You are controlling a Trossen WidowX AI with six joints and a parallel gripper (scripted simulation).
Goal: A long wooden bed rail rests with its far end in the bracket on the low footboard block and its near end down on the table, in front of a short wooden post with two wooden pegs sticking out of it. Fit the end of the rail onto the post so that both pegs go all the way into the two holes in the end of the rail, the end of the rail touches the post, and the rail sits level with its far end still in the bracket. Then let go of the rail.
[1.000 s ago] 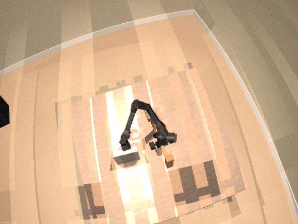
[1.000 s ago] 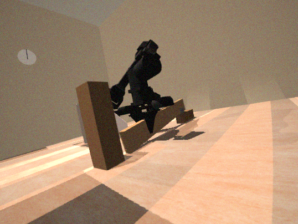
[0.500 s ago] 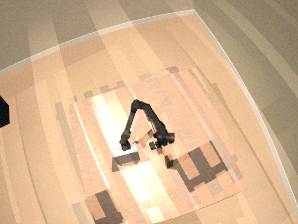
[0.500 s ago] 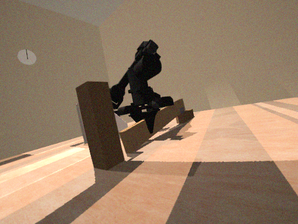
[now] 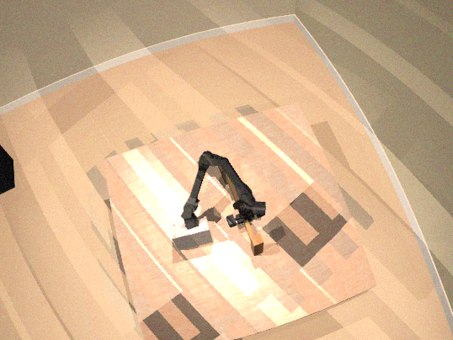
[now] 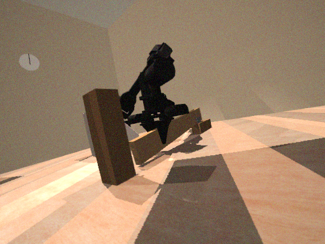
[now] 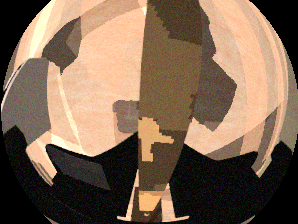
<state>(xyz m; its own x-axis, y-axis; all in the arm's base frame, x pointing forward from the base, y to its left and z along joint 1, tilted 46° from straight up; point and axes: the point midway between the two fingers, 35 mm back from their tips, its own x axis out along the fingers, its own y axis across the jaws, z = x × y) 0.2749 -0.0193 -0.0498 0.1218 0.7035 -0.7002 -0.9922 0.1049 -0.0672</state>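
You see the post (image 6: 109,136) standing upright nearest the exterior camera on the surface (image 6: 211,196). Just behind the post, the rail's (image 6: 151,140) low end rests down on the surface, and the rail slopes up away from the post. Partway along it, your fingers (image 6: 163,133) are clamped narrowly on the rail. Farthest from the post, the rail's raised end meets the footboard block (image 6: 202,125).
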